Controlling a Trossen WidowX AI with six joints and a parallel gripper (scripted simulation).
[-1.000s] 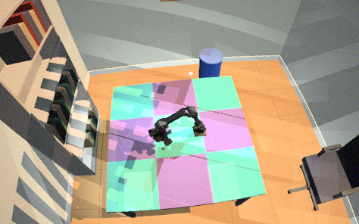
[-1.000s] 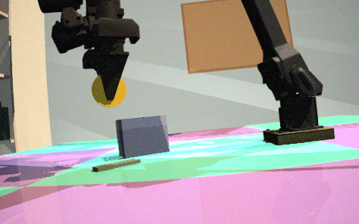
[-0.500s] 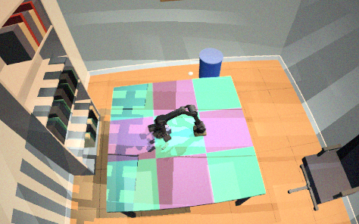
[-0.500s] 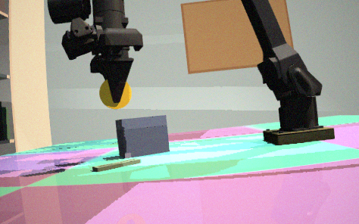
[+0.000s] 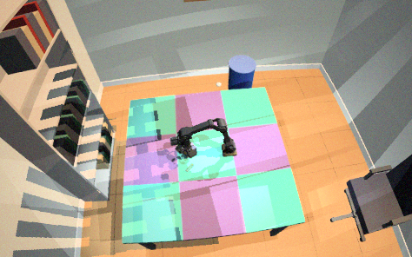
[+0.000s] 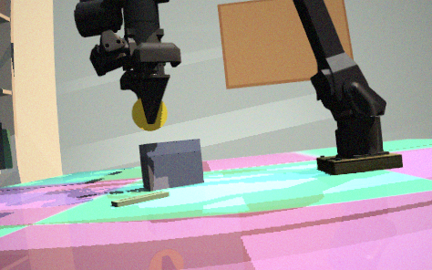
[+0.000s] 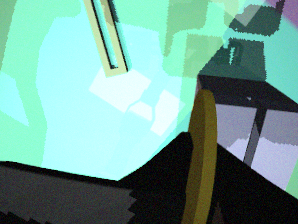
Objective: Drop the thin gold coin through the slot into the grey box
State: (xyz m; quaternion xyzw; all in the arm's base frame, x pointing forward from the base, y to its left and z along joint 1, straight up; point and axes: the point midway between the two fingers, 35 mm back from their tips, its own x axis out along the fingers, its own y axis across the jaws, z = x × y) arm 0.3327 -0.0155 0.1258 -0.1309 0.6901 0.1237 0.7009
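A grey-walled room with an orange floor holds a bench (image 5: 264, 204) patterned in green and pink squares, with a shelf unit (image 5: 43, 65) to one side, a blue drum (image 5: 242, 71) behind and a chair (image 5: 386, 195) at the corner. A tan board (image 6: 268, 43) hangs on the wall.

From the top view the coin, box and holder are too small to make out under the arm (image 5: 208, 127). In the exterior view the arm's upper part is cut off by the frame, and the box lid cannot be seen, so the slot is hidden there. In the wrist view the box (image 7: 256, 119) shows only a corner, with a thin dark line across its top that may be the slot.

The pincer (image 6: 150, 109) hangs above the box (image 6: 172, 164), its fingers nearly together and clamped on the coin (image 6: 138, 114), which is held on edge in the air, clear of the box top. The holder (image 6: 140, 198) lies in front of the box, with nothing in it (image 7: 107, 30).
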